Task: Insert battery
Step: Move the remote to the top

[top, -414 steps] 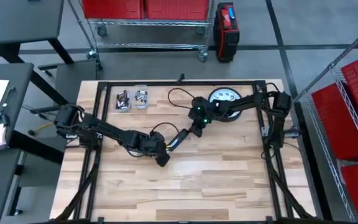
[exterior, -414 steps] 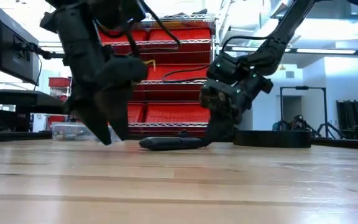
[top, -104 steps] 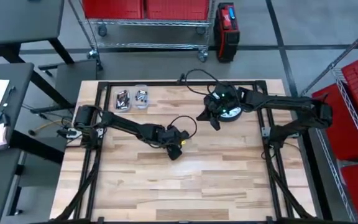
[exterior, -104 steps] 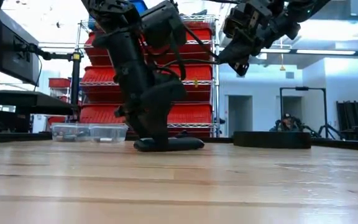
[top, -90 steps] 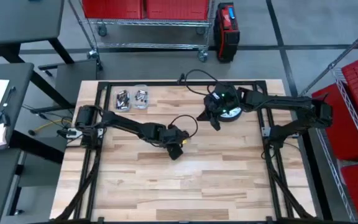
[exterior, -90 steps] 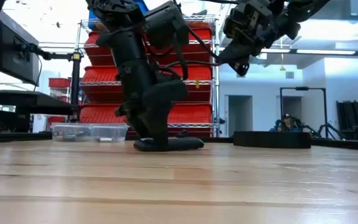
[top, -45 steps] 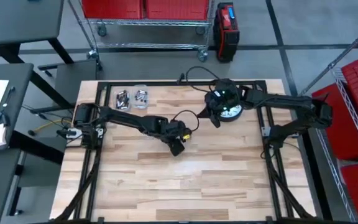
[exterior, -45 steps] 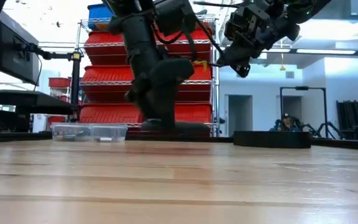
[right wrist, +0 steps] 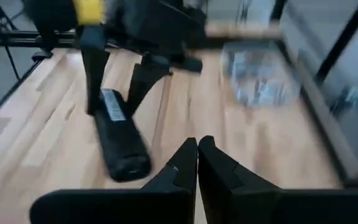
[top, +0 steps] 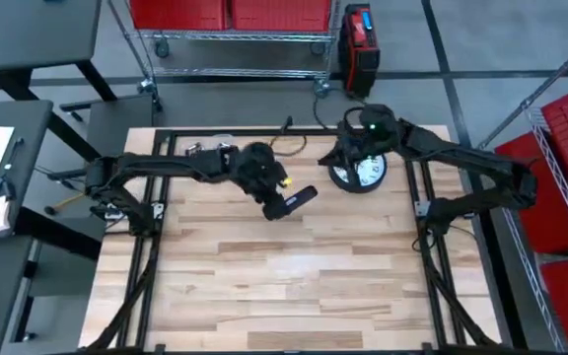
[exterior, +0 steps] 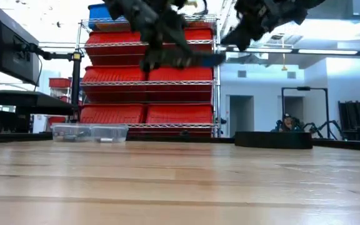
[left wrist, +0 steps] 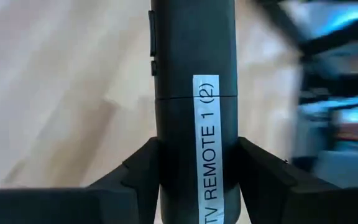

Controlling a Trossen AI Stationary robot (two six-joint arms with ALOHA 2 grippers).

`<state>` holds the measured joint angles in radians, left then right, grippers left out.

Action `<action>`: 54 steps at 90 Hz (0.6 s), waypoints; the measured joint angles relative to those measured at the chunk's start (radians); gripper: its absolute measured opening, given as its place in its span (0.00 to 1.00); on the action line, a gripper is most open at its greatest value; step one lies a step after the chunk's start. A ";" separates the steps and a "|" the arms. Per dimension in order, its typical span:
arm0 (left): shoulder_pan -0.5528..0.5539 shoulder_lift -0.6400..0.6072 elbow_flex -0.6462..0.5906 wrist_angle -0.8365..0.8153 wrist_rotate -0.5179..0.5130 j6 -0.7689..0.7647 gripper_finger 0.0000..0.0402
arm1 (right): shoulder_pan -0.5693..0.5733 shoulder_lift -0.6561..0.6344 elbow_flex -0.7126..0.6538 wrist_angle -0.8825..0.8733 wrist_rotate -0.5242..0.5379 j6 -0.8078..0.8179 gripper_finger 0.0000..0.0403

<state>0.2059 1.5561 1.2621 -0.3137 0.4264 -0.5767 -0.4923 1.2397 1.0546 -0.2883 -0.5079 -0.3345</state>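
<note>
A round black clock [top: 360, 173] lies near the table's [top: 264, 286] far right corner, with red-bin shelving [exterior: 149, 94] beyond the far edge.

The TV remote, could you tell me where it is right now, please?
The TV remote is off the table, held in the left claw above the table's far middle, left of the round black clock.

Right gripper [right wrist: 197, 152], jaws together, faces the left gripper [right wrist: 120, 74] clamping a labelled black remote [right wrist: 120, 140] above the wooden bench [right wrist: 36, 134].
</note>
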 joint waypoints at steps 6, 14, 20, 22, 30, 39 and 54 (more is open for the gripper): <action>0.024 -0.031 0.000 0.018 0.091 -0.024 0.37 | 0.010 -0.005 0.001 0.040 0.002 -0.011 0.00; 0.043 -0.061 0.000 0.040 0.179 -0.058 0.37 | 0.029 -0.005 0.003 0.115 0.009 -0.013 0.00; 0.054 -0.082 0.000 0.041 0.214 -0.074 0.37 | 0.056 -0.005 0.003 0.147 0.009 -0.040 0.01; 0.056 -0.087 0.000 0.041 0.225 -0.076 0.37 | 0.067 -0.005 0.003 0.156 0.009 -0.059 0.02; 0.063 -0.107 0.000 0.040 0.261 -0.082 0.37 | 0.113 -0.005 0.003 0.166 0.011 -0.139 0.09; 0.064 -0.124 0.000 0.040 0.280 -0.083 0.37 | 0.165 -0.005 0.003 0.166 0.040 -0.171 0.21; 0.064 -0.151 0.000 0.041 0.323 -0.084 0.37 | 0.224 -0.005 0.003 0.164 0.063 -0.225 0.40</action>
<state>0.2695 1.4051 1.2625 -0.2725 0.7493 -0.6603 -0.2680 1.2348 1.0576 -0.1244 -0.4453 -0.5597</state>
